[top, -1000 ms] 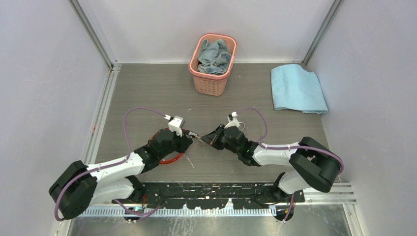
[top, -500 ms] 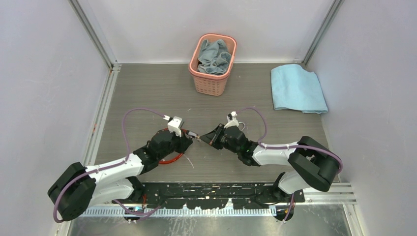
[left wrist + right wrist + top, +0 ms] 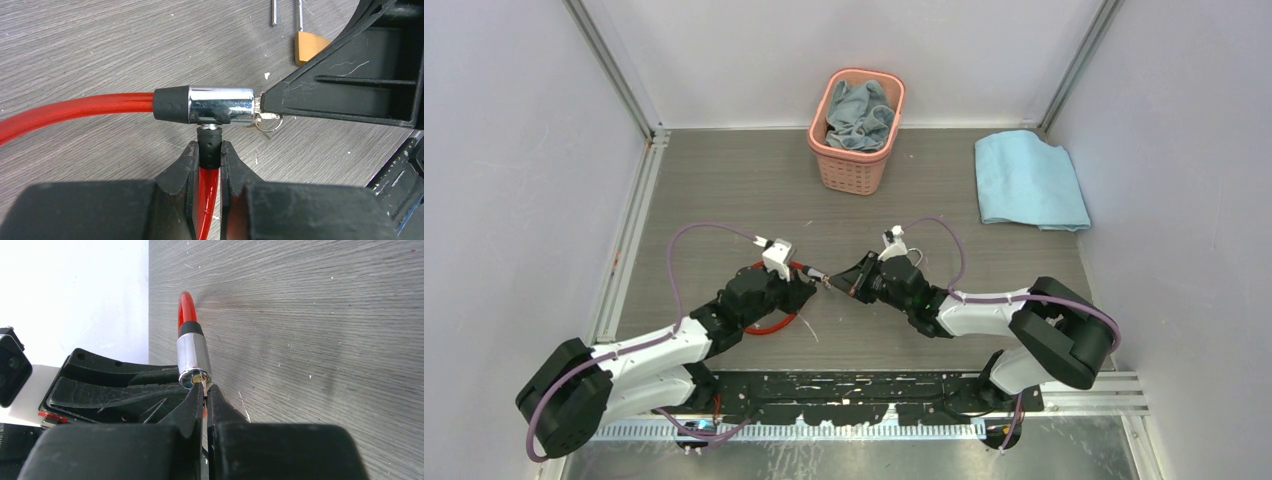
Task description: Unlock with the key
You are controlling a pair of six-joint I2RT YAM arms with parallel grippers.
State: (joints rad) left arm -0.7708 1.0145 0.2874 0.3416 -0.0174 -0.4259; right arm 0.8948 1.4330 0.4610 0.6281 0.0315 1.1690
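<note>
Little has moved in the last second: my left elbow has swung outward, and both tips have crept slightly up-table. Now my left gripper (image 3: 210, 148) pinches the black stub of the cable (image 3: 75, 112) just under the lock (image 3: 220, 104). My right gripper (image 3: 204, 390) is pressed onto the key (image 3: 204, 384), whose tip is at the keyhole; I cannot tell how deep. My worry: pushing off-axis could skid the key off the face, or pivot the lock in that thin grip

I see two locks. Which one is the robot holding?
The red cable lock with the chrome barrel, pinched in the left hand; the small brass padlock lies on the table.
</note>
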